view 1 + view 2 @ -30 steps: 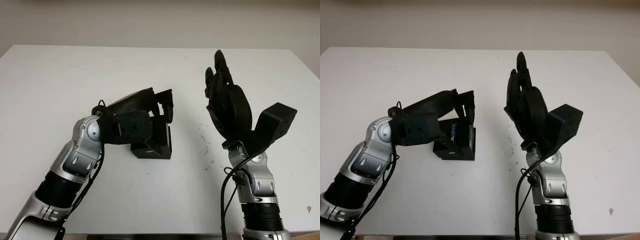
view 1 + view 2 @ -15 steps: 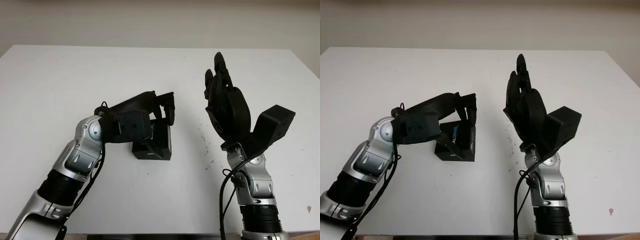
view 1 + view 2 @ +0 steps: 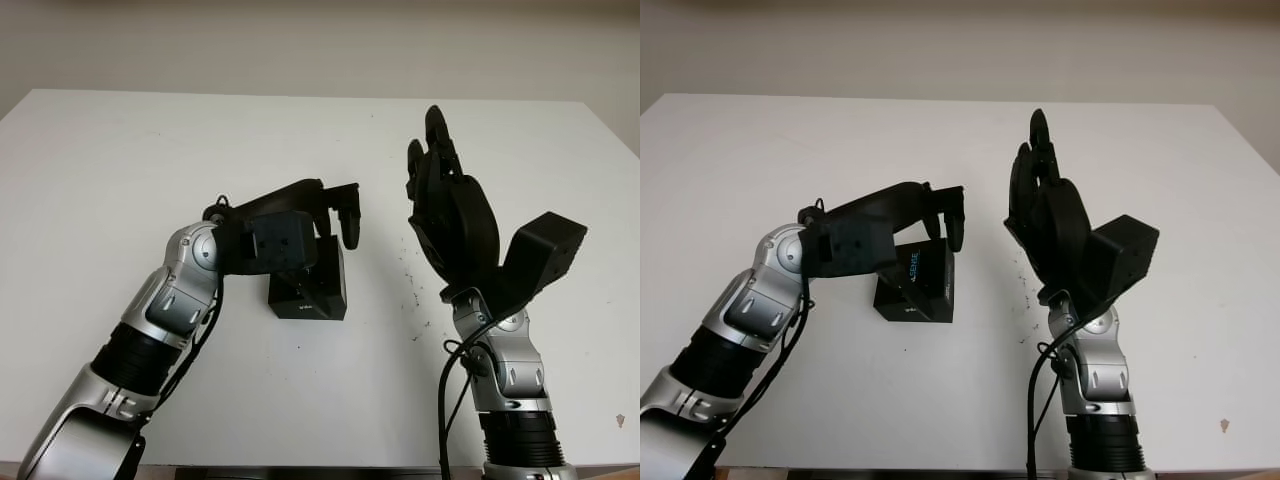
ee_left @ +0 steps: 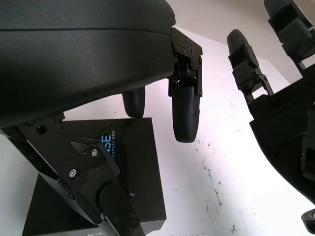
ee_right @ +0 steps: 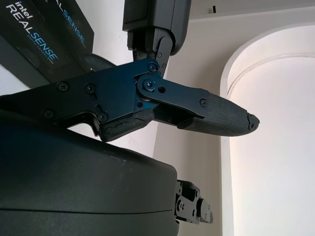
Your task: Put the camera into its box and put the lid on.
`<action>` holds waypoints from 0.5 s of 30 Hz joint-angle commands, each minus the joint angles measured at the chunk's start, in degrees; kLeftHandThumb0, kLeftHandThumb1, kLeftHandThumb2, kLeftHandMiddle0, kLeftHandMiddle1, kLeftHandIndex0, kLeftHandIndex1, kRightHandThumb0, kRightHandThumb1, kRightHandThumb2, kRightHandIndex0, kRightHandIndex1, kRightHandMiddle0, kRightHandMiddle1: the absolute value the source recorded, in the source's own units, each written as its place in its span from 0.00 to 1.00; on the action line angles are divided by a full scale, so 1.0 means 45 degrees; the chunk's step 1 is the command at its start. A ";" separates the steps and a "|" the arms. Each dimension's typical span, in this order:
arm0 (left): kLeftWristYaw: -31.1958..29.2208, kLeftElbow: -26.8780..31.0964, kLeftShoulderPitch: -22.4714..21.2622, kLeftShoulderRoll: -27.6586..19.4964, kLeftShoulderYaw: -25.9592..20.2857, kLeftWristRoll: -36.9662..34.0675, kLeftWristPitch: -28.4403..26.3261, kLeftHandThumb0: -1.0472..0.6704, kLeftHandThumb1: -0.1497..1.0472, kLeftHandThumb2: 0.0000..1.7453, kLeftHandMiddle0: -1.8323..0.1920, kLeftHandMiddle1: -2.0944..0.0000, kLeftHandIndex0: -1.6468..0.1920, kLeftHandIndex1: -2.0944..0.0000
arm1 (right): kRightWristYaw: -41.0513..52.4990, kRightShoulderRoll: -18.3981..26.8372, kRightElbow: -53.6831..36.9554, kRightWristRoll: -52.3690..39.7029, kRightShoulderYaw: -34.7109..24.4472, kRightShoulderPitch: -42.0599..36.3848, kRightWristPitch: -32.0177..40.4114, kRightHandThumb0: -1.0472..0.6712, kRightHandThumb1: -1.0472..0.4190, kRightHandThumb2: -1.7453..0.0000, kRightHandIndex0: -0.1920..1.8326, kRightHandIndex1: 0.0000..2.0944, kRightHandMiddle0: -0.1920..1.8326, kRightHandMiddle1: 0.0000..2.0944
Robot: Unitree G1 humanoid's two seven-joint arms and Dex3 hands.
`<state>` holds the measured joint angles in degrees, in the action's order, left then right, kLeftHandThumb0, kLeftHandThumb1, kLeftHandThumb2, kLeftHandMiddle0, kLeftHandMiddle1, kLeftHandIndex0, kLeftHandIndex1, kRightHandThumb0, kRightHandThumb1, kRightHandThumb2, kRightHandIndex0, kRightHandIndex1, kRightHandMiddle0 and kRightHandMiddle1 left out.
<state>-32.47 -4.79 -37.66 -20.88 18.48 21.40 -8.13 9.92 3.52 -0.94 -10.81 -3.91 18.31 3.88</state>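
From the head views I see the closed black box [image 3: 308, 288] mid-table, my left hand [image 3: 335, 205] hovering above it holding nothing, my right hand [image 3: 450, 205] raised to its right, open. Left wrist view: lid [image 4: 125, 162] seated, so I judge the task finished.

From the left wrist, the left hand [image 4: 147, 93] hangs shut just above a black box [image 4: 123, 177] sitting closed on the white worktop [image 4: 216, 147]. Part of a blue and white label [image 4: 107, 147] shows on the box lid, under the hand's shell. Two fingers [image 4: 184, 110] point down past the box's far edge without touching it. Across a strip of speckled worktop stands the right hand [image 4: 280, 98], well apart from the box, holding nothing.
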 commanded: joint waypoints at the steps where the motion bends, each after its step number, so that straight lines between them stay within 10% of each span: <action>1: 0.0269 -0.0273 0.0081 0.0186 0.0327 0.0260 0.0063 0.55 0.89 0.02 0.81 0.06 0.80 0.11 | -0.0011 0.0051 -0.0027 0.0069 -0.0014 -0.0034 -0.0206 0.16 0.00 0.60 0.00 0.00 0.00 0.00; 5: 0.0686 -0.0231 0.0158 0.0077 0.0689 0.1061 0.0199 0.46 0.91 0.03 0.91 0.19 0.93 0.26 | 0.0071 0.0155 -0.0045 0.0188 0.0065 -0.0059 -0.0227 0.16 0.00 0.59 0.00 0.00 0.00 0.00; 9: 0.0176 -0.0074 0.0018 -0.0379 0.1314 0.2099 0.0266 0.27 0.97 0.03 0.96 0.86 0.95 0.80 | 0.0091 0.0130 -0.0033 0.0232 0.0033 -0.0068 -0.0266 0.15 0.00 0.59 0.00 0.00 0.00 0.00; 15: 0.0159 -0.0045 0.0227 -0.0359 0.1401 0.2446 0.0426 0.17 1.00 0.09 1.00 1.00 0.96 0.95 | 0.0010 0.0086 -0.0033 0.0312 0.0038 -0.0061 -0.0303 0.15 0.00 0.59 0.00 0.00 0.00 0.00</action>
<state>-32.03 -4.04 -38.12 -22.81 23.53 31.90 -6.55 10.16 3.65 -0.94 -9.66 -3.66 18.08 3.06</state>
